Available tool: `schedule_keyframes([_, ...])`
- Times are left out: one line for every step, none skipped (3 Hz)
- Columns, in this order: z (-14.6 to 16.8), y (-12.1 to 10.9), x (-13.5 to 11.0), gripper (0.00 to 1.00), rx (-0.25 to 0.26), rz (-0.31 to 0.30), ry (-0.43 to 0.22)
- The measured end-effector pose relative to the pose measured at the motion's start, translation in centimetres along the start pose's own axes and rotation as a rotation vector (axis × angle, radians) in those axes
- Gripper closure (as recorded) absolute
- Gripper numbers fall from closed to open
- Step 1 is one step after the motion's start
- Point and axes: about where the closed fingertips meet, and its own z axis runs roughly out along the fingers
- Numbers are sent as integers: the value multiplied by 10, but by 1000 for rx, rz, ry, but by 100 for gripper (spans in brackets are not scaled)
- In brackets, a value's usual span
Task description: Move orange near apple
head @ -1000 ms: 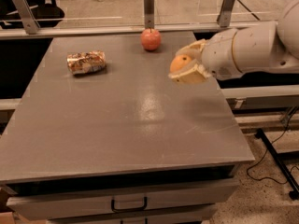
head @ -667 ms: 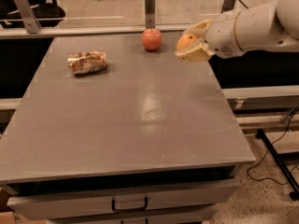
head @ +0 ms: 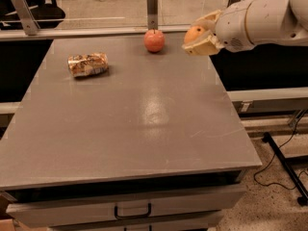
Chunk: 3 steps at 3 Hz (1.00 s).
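Presently catalogued, item by item.

- Gripper (head: 196, 36): held in the air above the far right edge of the table (head: 144, 129), with its cream fingers (head: 201, 48) pinched around the orange.
- Orange (head: 194, 33): carried clear of the surface, to the right of the apple and near it, not touching.
- Apple (head: 154, 41): set upright near the table's far edge, stem up, in front of a metal post (head: 152, 6).
- Crumpled snack packet (head: 87, 64): laid on the left, well apart from both fruits; not concerned in the task.
- Step in hand, as judged: the carry, with the orange held close to its target.
- Next move, as judged: the orange is to be lowered onto the bare surface just beside the apple, then released. Care is called for so that the apple is not knocked and the round fruit is not left to roll off the nearby edge.
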Motion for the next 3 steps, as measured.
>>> schedule_keyframes([14,-10,-5,100,19,-16,-16])
schedule_keyframes([51,-39,-6,100,53,-2,-61])
schedule_keyframes([94,-66,7,100,81,37,-55])
